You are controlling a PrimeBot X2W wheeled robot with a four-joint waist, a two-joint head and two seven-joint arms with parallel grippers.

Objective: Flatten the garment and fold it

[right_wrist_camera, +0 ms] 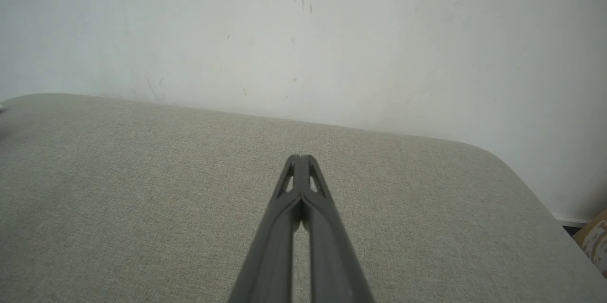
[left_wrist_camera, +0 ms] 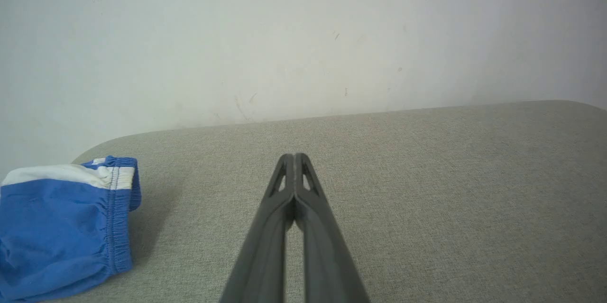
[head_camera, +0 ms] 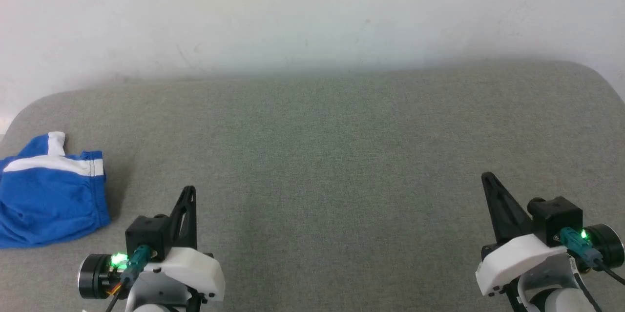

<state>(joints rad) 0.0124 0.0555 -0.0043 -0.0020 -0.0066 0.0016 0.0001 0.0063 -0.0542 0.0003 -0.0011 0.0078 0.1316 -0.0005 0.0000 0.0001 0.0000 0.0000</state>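
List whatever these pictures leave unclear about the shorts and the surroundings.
- Shorts: the left edge cuts them off in the head and left wrist views, so the full outline is unknown.
- Their lower layers: hidden under the bunched top fabric in both those views.
- Patterned thing: cut off by the right wrist view's lower right corner, so it is unidentifiable.

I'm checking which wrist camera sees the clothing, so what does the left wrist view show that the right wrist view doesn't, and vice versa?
Left wrist view: the blue shorts, bunched at the left end of the grey surface. Right wrist view: the surface's rounded corner at that view's right and a yellowish patterned object beyond it. Both: the surface, the scuffed white wall, and the arm's own gripper, left gripper and right gripper alike with jaws shut, empty.
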